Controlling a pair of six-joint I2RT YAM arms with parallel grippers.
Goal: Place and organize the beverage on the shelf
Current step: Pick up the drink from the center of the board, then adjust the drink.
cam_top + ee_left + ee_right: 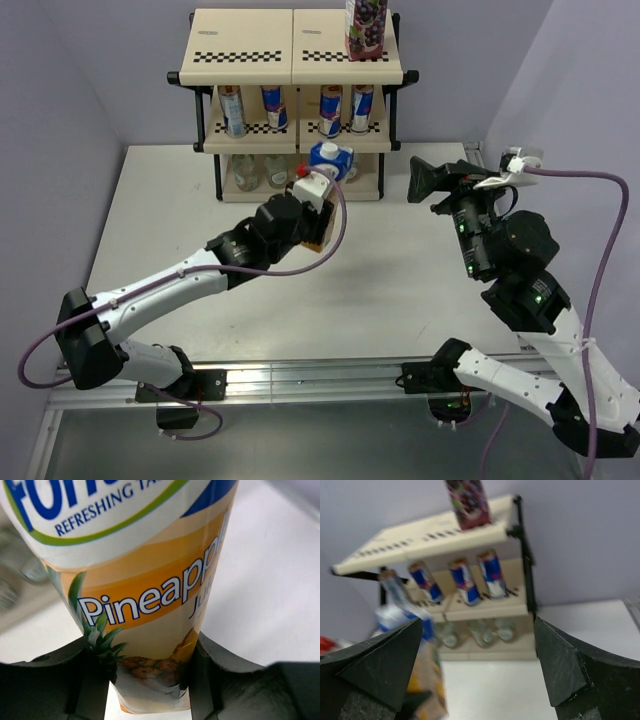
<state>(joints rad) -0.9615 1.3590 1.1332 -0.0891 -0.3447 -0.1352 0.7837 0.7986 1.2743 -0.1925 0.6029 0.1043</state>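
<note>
My left gripper (318, 208) is shut on the yellow pineapple carton (329, 163) and holds it above the table in front of the shelf (245, 40). In the left wrist view the carton (150, 600) sits between both fingers (220, 680). The purple grape carton (366, 28) stands on the top tier at the right. Several slim cans (273, 108) stand on the middle tier and clear bottles (250, 172) on the bottom tier. My right gripper (418, 181) is open and empty, right of the shelf; its view shows the shelf (420, 542), grape carton (467, 502), cans (465, 582) and bottles (480, 632).
The shelf stands at the far edge of the white table (400, 300) against the purple back wall. Purple walls close in both sides. The left half of the top tier (240, 30) bears nothing. A purple cable (600, 260) loops off the right arm.
</note>
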